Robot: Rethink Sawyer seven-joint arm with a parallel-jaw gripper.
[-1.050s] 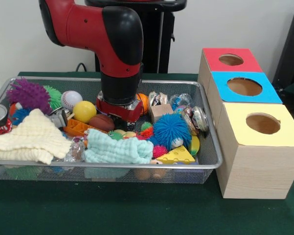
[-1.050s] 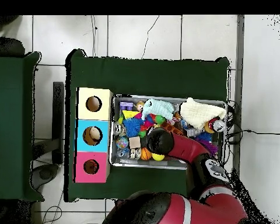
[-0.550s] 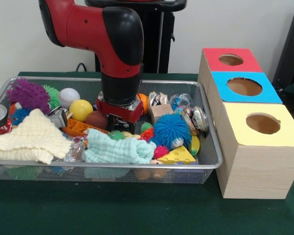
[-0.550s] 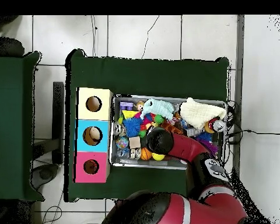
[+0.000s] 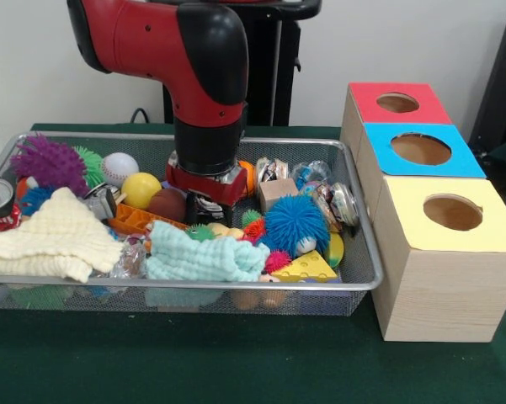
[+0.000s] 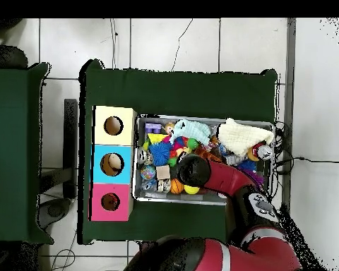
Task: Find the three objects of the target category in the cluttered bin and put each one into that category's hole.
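Gripper (image 5: pixel 205 204) sits low at centre frame among the clutter, fingers hidden so you cannot tell its grip; brown football (image 5: pixel 167 204) lies touching its left side in the front view, and a lift could snag the teal cloth (image 5: pixel 204 257) or nudge the yellow ball (image 5: pixel 141 189).

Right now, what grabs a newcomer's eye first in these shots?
The bulky red and black robot arm dominates, plunging into the middle of the wire mesh bin so its gripper is buried in the clutter. Next, the fuzzy blue pom-pom ball right of the arm in the front view, and the row of wooden boxes beside the bin with red, blue and yellow holed tops.
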